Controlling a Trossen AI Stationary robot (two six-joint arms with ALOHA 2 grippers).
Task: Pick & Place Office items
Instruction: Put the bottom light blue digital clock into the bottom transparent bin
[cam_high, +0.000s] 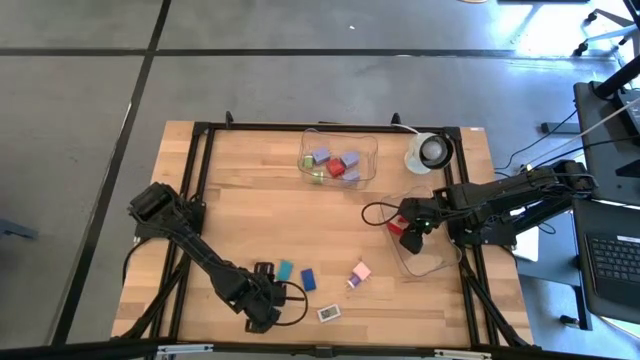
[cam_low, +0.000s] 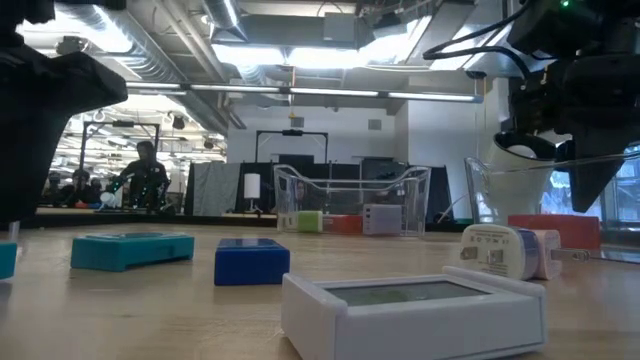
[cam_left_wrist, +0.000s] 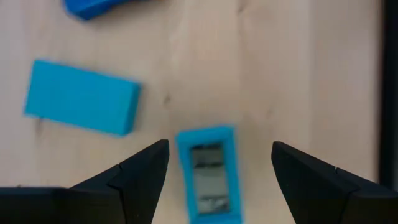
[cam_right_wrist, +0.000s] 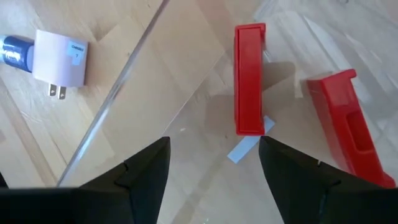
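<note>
On the left side of the wooden table (cam_high: 250, 215), the left gripper (cam_left_wrist: 217, 168) is hanging low over a small blue rectangular device with a little screen (cam_left_wrist: 208, 177), its fingers spread wide either side of it and gripping nothing. I judge this as the approach step of a pick: the next move calls for dropping straight down so both fingers straddle the device, then closing. Just beside it are lying a teal rectangular block (cam_left_wrist: 81, 98) and a darker blue block (cam_left_wrist: 93, 6).

Further along, near the table's front edge, a white flat device with a display (cam_high: 328, 313) and a pink plug adapter with a blue end (cam_high: 359, 273) are waiting loose. At the back, a clear plastic tub (cam_high: 372, 158) is already holding several coloured pieces.

On the right, the right gripper (cam_right_wrist: 214, 165) is hovering inside a second clear tub (cam_high: 440, 268), its fingers wide apart and empty, above a red flat block standing on edge (cam_right_wrist: 250, 81) with another red piece (cam_right_wrist: 345, 124) beside it.

The adapter is carrying a small label, but I cannot read it.
</note>
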